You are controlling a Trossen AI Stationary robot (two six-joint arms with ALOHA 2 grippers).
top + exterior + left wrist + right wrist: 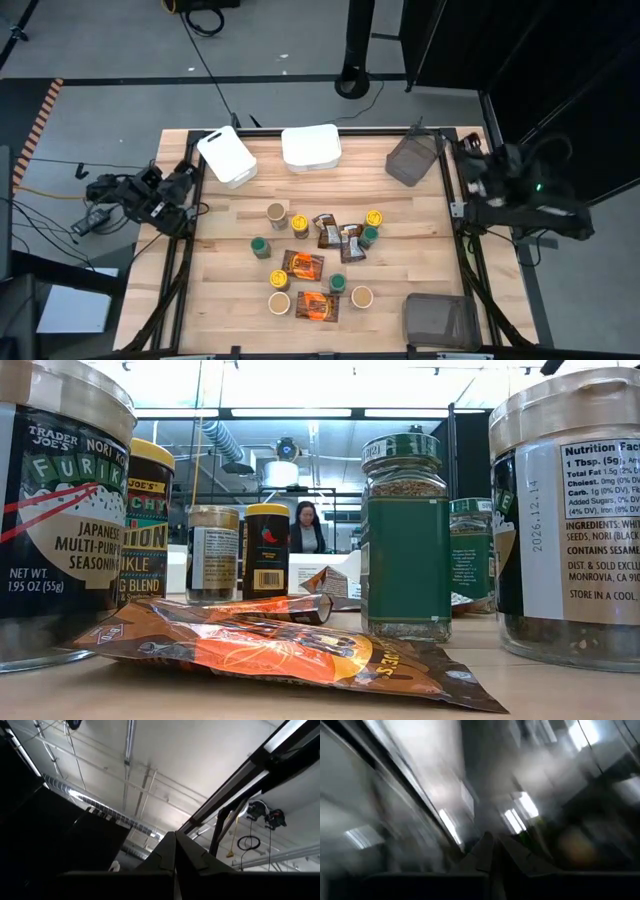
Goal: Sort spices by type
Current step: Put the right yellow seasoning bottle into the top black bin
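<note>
**Left hand folded back, right hand moving, spices waiting unsorted**

Hands first: the left hand (185,205) is sitting at the left edge of the frame in the high view, folded back over the bench rim, and its wrist camera is looking up at the ceiling with the two fingers pressed together into a point, so it is closed on nothing. The right hand (478,178) is moving at the right edge, its fingers almost shut.

Neither is reaching for anything, which suggests sorting is not yet under way.

Moving outward, the spices (318,262) are lying mixed in the middle of the bench (420,250): jars and orange foil packets jumbled together. Two white tubs (310,146) are standing along the upper edge, with one grey bin (412,158) at upper right and another (440,320) at lower right, probably waiting as destinations.
</note>
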